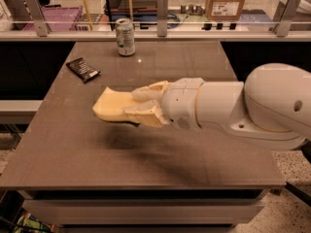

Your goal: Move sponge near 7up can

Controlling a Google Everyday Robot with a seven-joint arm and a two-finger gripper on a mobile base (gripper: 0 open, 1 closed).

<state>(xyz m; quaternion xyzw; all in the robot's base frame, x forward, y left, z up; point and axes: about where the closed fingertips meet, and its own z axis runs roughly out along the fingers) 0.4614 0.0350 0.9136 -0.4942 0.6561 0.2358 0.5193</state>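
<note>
Matt foam sponge between smooth plastic jaws

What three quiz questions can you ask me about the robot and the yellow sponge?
1. True or false: the gripper is gripping the sponge.
2. Which thing stands upright? A the 7up can; B the black packet.
3. Fill in: the can stands near the ____ edge of the table.
Key: 1 true; 2 A; 3 far.
</note>
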